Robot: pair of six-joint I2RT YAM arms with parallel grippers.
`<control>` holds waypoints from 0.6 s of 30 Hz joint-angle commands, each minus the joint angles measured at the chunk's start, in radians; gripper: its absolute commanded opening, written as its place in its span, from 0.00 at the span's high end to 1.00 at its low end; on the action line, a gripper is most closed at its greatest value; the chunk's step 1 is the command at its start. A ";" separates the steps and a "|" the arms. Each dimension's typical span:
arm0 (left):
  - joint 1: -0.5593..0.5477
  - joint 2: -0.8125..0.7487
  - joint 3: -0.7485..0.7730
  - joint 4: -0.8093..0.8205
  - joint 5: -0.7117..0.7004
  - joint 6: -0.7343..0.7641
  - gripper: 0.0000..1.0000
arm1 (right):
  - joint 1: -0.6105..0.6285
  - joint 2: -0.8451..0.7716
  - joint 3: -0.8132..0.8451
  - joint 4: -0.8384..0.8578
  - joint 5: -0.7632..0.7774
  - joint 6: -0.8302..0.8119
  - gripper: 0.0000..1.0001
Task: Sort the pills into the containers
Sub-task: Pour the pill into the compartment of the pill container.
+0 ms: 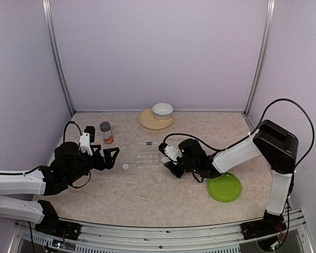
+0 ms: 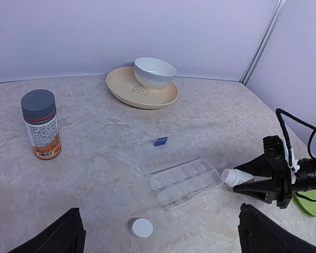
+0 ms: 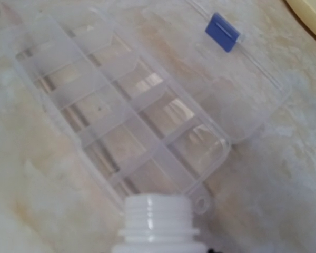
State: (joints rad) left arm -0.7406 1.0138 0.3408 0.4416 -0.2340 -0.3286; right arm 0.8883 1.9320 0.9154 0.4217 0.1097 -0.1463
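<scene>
Right fingers (image 2: 260, 167) clamp the white bottle (image 3: 158, 221), mouth at the lower edge of the pill box (image 3: 121, 121) — tip slowly, one compartment only (left fingers (image 2: 58, 237) idle, spread wide).

Centre frame, the pill box (image 2: 185, 179) is clear with a blue latch (image 2: 160, 141). Right of centre, the bottle (image 2: 233, 176) is white. At lower right, the plate (image 1: 224, 187) is green. The table (image 1: 163, 200) is mottled beige.
</scene>
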 commanded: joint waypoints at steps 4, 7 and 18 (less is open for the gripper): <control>0.007 -0.018 -0.010 0.019 0.016 -0.001 0.01 | 0.010 -0.020 0.035 -0.082 -0.004 -0.018 1.00; 0.007 -0.020 -0.010 0.018 0.015 -0.001 0.01 | 0.010 -0.023 0.036 -0.097 -0.012 -0.019 1.00; 0.007 -0.024 -0.010 0.015 0.018 -0.001 0.01 | 0.011 -0.022 0.058 -0.153 -0.037 -0.018 1.00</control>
State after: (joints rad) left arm -0.7403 1.0046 0.3408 0.4412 -0.2241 -0.3286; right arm 0.8883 1.9289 0.9531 0.3389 0.0937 -0.1638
